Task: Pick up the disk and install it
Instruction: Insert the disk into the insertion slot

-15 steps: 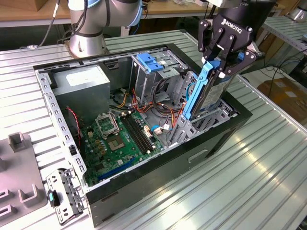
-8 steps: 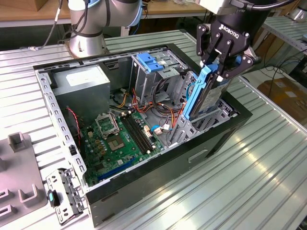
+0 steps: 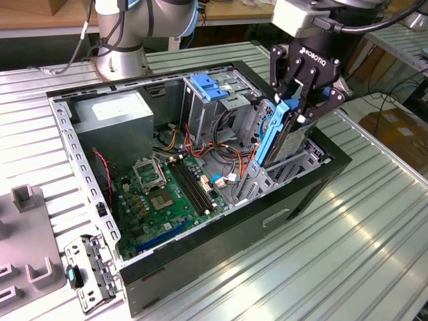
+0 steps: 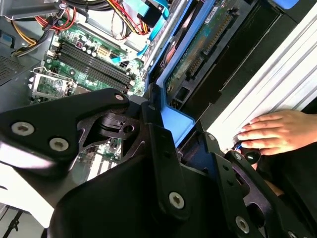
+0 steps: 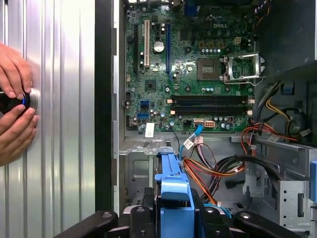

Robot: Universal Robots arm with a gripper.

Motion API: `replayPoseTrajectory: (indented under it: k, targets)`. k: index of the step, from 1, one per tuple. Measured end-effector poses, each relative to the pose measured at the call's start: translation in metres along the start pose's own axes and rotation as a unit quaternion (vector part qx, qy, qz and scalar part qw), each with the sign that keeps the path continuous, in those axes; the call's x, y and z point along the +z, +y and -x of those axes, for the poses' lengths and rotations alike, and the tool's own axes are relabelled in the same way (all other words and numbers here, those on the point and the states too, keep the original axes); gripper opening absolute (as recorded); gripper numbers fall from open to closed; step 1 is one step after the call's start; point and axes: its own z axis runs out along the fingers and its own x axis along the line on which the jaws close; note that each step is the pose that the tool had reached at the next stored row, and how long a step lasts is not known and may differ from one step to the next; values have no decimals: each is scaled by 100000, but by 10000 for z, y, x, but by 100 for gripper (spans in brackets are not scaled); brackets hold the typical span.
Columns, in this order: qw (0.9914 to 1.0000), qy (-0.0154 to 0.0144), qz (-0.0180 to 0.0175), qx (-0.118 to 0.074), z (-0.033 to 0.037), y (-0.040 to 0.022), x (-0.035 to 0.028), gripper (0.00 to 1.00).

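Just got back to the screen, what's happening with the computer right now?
The arm's gripper is clamped on the upper end of the disk and holds it tilted, with its lower end inside the drive bay at a corner of the open computer case. Most of the disk sticks up above the case, so it isn't seated. A person's hand rests on the table just outside the case.

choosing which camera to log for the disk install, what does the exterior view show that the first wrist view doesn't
Exterior view: the tilt of the dark rectangular disk with blue side rails, lower end inside the open black computer case, and the arm's silver base. First wrist view: a person's hands on the ribbed metal table beside the case. Both: the black gripper shut on the disk, and the green motherboard.
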Motion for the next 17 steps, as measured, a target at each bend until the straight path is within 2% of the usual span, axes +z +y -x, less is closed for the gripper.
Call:
replayPoseTrajectory:
  k: [3,5,17]
  targets:
    - [100000,6,56,-2,3,1,71,37]
    - [100000,6,83,-4,6,1,144,37]
    - [100000,5,144,-8,17,2,397,37]
